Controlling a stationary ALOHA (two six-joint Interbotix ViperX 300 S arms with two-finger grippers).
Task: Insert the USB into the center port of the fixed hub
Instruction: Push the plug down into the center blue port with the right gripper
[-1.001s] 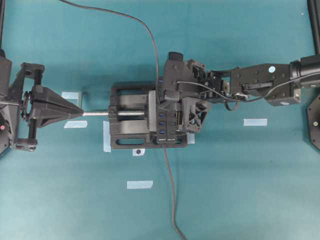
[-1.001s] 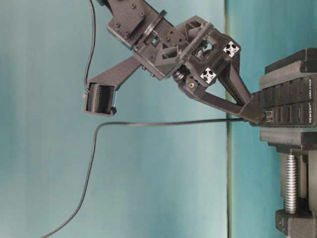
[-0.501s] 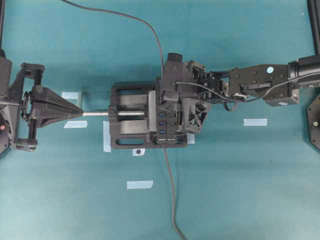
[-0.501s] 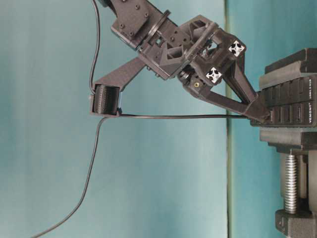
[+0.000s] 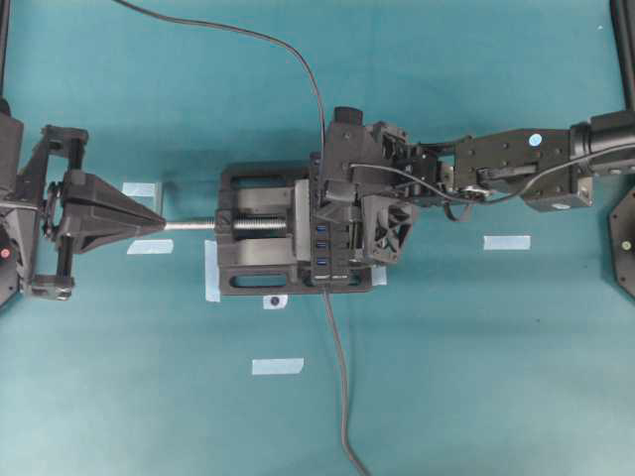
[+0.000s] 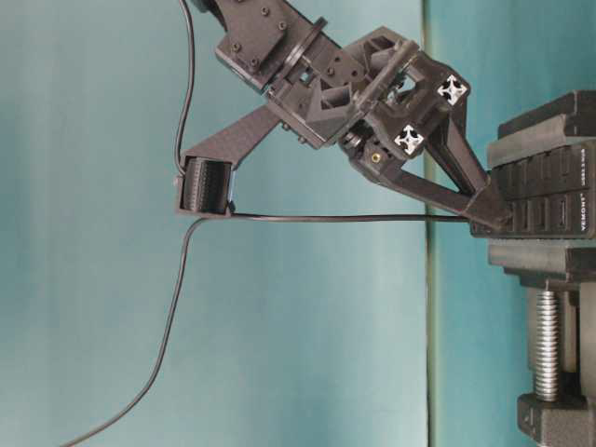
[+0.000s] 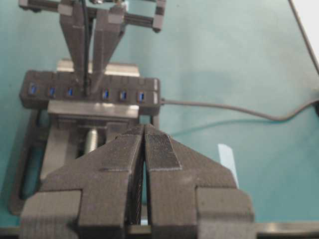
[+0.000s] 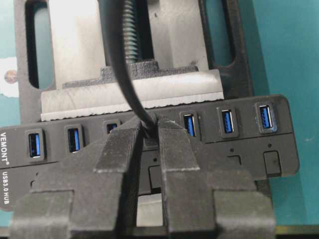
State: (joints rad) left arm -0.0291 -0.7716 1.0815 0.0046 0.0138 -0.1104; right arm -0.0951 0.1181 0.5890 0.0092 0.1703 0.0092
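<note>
Black fixed hub (image 8: 279, 144), blue ports.

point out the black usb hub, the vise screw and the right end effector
long black usb hub with blue ports (image 8: 279, 144), right wrist view, bare right end
threaded metal vise screw (image 5: 260, 224), overhead view, mid-thread
right end effector (image 8: 148, 130), right wrist view, between fingertips
</note>
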